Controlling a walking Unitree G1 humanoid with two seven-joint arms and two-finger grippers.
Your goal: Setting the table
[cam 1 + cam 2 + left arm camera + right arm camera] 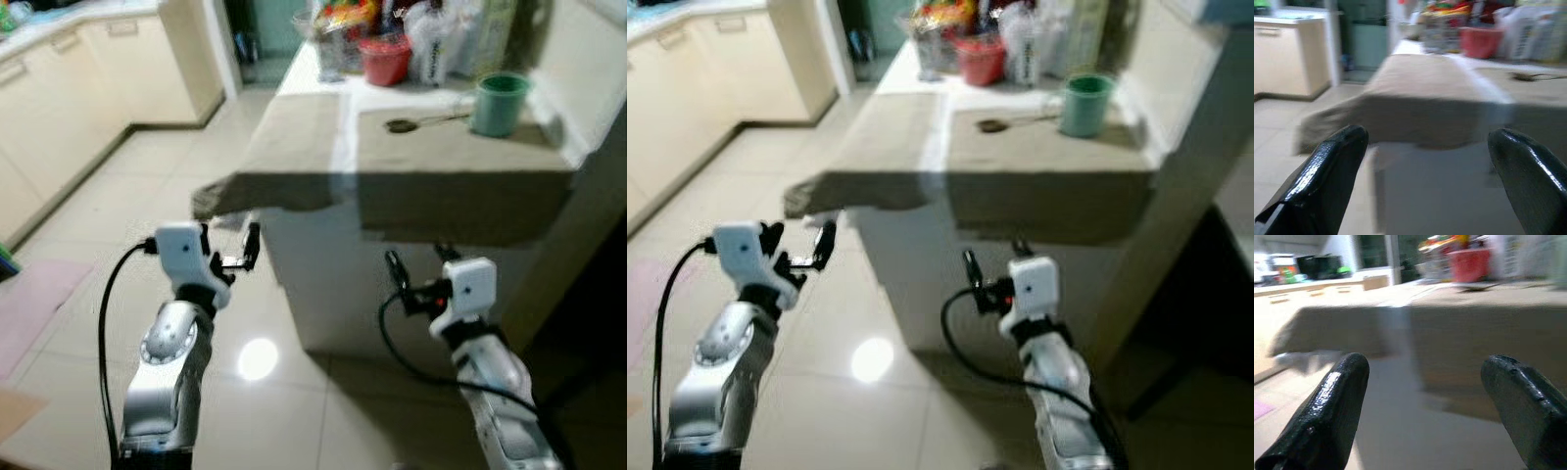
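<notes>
Barely started imo: both placemats [294, 147] already lie on the surface [323, 294], spoon [421, 123] and green cup [500, 103] sit at the back. Left hand [228, 246] and right hand [421, 266] both spread apart, holding nothing, hovering in front of the near edge.

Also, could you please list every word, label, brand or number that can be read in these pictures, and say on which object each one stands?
None can be read.
Colourful packages at the far end of the white table: print too blurred to read.
White plastic bags beside the red plastic bucket: no legible text.
Green plastic cup: no label can be made out.
Beige cloth mats: plain.
</notes>
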